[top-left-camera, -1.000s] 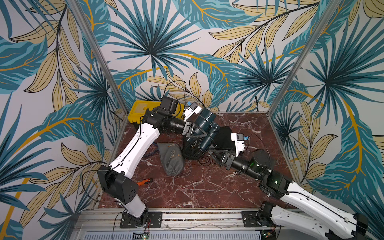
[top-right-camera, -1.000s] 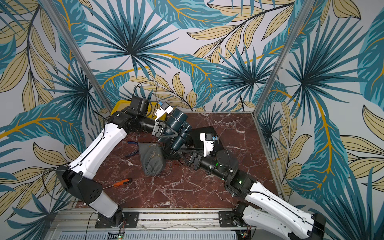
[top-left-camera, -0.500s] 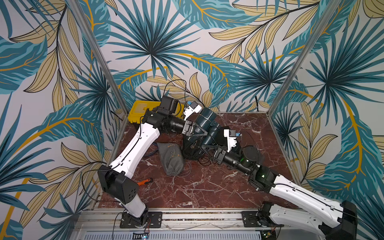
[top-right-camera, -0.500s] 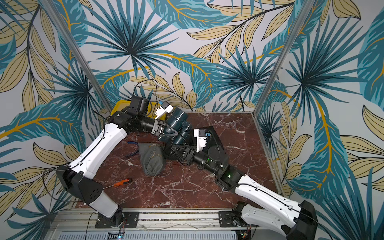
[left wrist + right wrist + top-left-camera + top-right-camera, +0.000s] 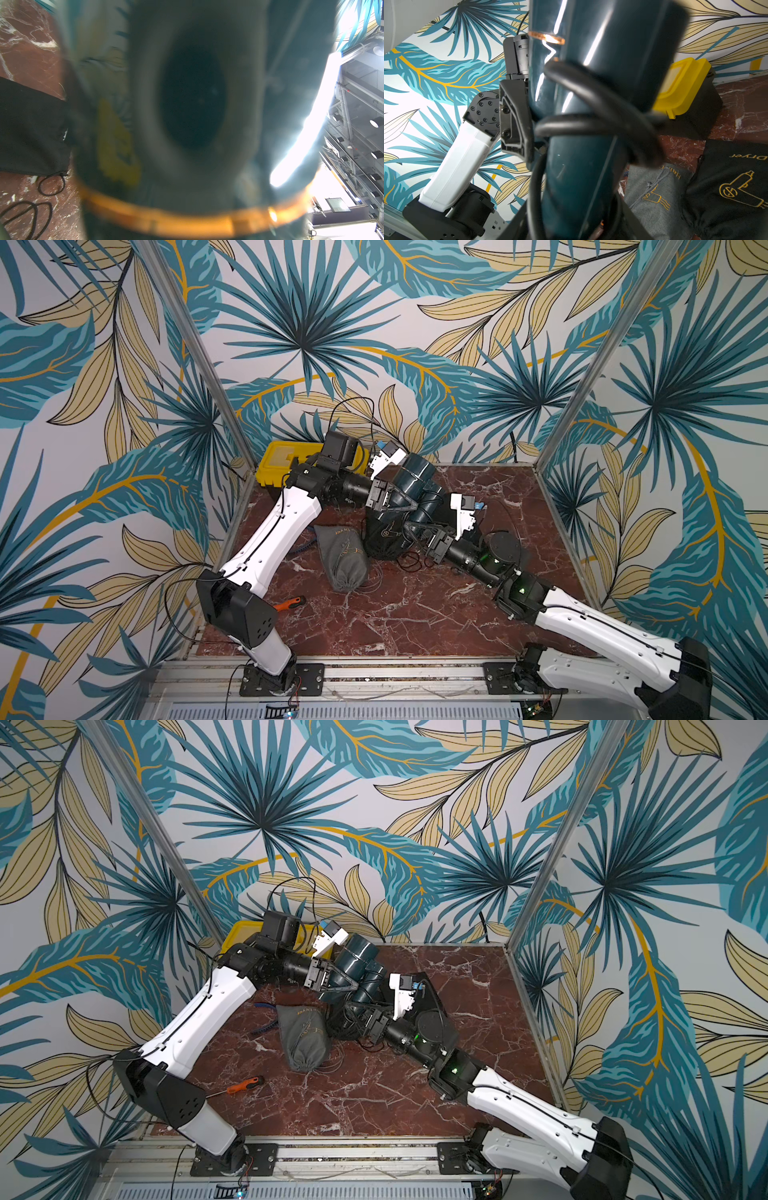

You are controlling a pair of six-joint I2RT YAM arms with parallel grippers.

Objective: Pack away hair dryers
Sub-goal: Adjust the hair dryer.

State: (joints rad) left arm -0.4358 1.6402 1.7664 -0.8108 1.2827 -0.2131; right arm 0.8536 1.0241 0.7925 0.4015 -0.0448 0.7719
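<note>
Right wrist: cord (image 5: 581, 122) round teal dryer (image 5: 612, 41)

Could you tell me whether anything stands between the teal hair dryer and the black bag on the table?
Partly: the right gripper reaches over the black bag, jaws either side of the cord-wrapped handle of the teal hair dryer, crowding the way. The left gripper holds its body. Whether the bag's mouth is open cannot be told.

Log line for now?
left gripper: holds teal hair dryer aloft | right gripper: at its handle, grip unclear | grey pouch: on table
</note>
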